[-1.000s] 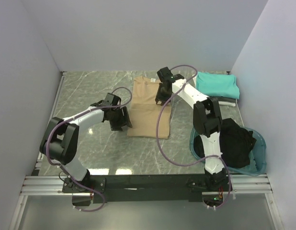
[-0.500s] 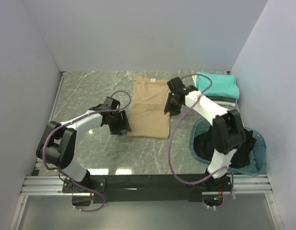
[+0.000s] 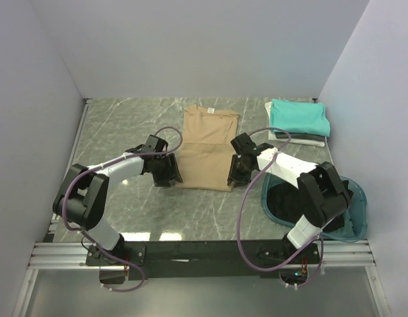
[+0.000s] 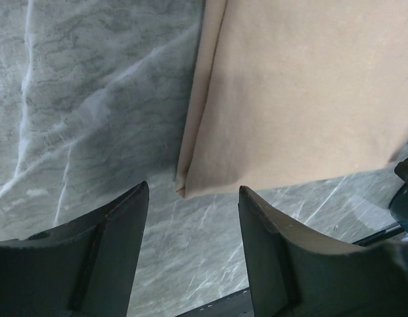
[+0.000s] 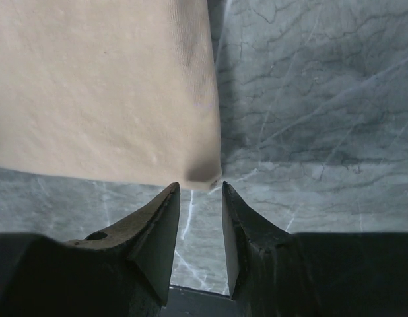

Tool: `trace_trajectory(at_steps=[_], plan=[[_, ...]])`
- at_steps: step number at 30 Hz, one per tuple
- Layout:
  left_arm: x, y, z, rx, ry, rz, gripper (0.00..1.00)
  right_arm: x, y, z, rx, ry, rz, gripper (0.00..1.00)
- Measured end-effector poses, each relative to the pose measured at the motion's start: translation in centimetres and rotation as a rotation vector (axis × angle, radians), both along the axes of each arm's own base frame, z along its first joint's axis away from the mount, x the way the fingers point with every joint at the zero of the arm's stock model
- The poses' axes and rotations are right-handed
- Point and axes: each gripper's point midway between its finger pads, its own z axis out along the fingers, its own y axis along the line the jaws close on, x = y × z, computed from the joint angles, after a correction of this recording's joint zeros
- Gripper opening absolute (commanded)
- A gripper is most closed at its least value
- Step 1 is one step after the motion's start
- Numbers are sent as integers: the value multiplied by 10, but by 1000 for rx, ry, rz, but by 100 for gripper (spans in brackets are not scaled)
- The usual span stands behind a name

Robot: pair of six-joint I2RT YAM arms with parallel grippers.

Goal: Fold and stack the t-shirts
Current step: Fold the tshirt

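A tan t-shirt (image 3: 207, 148) lies folded into a long strip on the marble table, neck at the far end. My left gripper (image 3: 170, 173) hovers at its near left corner, open and holding nothing. In the left wrist view the tan t-shirt (image 4: 303, 92) has its corner just beyond my left gripper (image 4: 193, 187). My right gripper (image 3: 238, 173) is at the near right corner, jaws a narrow gap apart and empty. The right wrist view shows the tan t-shirt (image 5: 98, 86) ending just ahead of my right gripper (image 5: 200, 185). A folded teal t-shirt (image 3: 298, 117) tops a stack at the far right.
A round teal basin (image 3: 352, 224) stands at the near right with a black t-shirt (image 3: 281, 203) in it, close beside my right arm. Grey and white cloth (image 3: 311, 140) shows under the teal shirt. White walls close in the table on three sides.
My right gripper has drawn back along the shirt's right edge from about the middle to the near right corner. My left gripper shifted slightly toward the near left corner.
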Motion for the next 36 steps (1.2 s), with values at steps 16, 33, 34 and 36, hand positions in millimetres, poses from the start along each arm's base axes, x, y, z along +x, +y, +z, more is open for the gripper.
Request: trace_trajectory(at_steps=[16,33,34,36], plan=[[-3,-1,-9,25,17,-4,62,-2,5,-25,-5,34,10,40],[-3,-3,-12,36,21,0,50,-9,11,-28,4,43,14,13],[-2,-3,-13,38,23,0,48,-9,11,-28,5,43,14,13],[-1,-5,-13,42,22,-1,46,-9,12,-28,5,43,12,13]])
